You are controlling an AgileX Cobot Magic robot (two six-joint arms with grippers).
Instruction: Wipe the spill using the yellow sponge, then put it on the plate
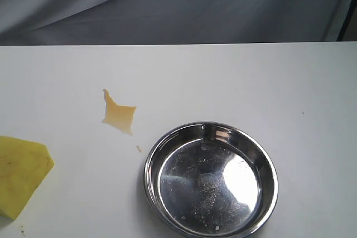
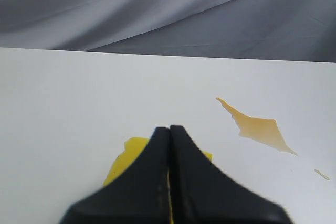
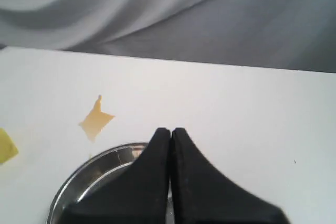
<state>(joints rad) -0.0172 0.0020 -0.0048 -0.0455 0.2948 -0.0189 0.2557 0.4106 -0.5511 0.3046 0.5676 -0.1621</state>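
Note:
The yellow sponge (image 1: 19, 176) lies on the white table at the front left, partly cut off by the frame edge. The amber spill (image 1: 118, 113), a small pointed puddle, sits right of it toward the middle. The steel plate (image 1: 152, 160) stands at the front centre, with nothing in it. Neither gripper shows in the exterior view. In the left wrist view my left gripper (image 2: 169, 128) is shut and holds nothing. It hangs over the sponge (image 2: 131, 153), with the spill (image 2: 260, 129) off to one side. My right gripper (image 3: 170, 129) is shut over the plate (image 3: 89, 169); the spill (image 3: 96, 120) and the sponge (image 3: 6, 148) lie beyond.
A tiny amber droplet (image 1: 139, 149) lies between the spill and the plate. A grey cloth (image 1: 178, 4) hangs behind the table's far edge. Bare white tabletop stretches to the right of the plate.

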